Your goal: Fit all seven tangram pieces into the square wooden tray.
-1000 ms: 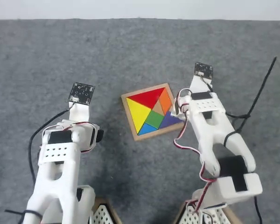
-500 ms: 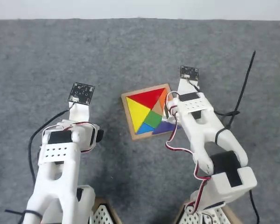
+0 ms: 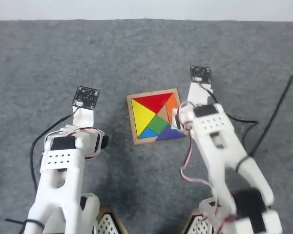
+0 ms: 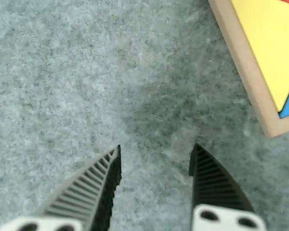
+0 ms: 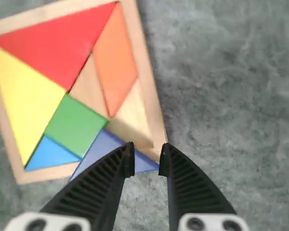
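Right arm has swung in toward the tray (image 3: 131, 122) since 1 s ago. The tray has turned too, now squarer to the counter (image 3: 146, 53) edges. Left arm hasn't budged.

Left end effector (image 4: 156, 149) hangs over bare counter on the near-left side of the tray. It's wide open w/ nothing in it, and the tray's near left corner is close by but apart.

Right end effector (image 5: 145, 156) is at the tray's near right corner, jaws just a narrow slit apart, nothing lifted. Its tips straddle the spot where the purple piece (image 5: 103, 144) crosses the rim. That piece lies partly inside the tray, partly out over the counter.

Tray sits mid-counter, btwn the two arms. Inside it:
- Blue (image 3: 147, 132) is at the near rim.
- Green (image 3: 159, 124) is beside it.
- Yellow (image 3: 140, 117) is along the left rim.
- Orange (image 3: 172, 103) and red (image 3: 154, 102) are at the far side.

Wood-coloured patches show btwn orange and green; can't tell piece from bare floor.
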You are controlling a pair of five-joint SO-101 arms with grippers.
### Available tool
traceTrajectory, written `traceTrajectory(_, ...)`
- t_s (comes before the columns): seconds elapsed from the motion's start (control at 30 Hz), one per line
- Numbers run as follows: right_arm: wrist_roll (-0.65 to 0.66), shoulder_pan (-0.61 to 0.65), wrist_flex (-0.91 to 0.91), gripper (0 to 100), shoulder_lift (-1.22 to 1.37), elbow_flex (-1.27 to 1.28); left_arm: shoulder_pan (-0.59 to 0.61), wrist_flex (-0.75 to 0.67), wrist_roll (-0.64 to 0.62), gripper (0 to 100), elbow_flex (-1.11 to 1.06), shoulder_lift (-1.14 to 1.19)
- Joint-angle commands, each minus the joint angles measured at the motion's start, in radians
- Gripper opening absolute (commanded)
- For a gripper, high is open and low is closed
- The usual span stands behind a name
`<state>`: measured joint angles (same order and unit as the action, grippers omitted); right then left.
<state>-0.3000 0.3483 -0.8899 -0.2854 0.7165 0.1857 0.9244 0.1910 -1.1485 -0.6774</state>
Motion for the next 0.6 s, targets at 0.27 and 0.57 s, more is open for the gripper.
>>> traceTrajectory(0.27,0.196,0.303,0.088,10.1,-0.117,0.112,-0.005,-0.018,0.003,22,0.005,-0.029)
traceTrajectory(0.57,0.207,0.306,0.088,9.9,-0.107,0.138,-0.005,-0.021,0.003,22,0.005,-0.029)
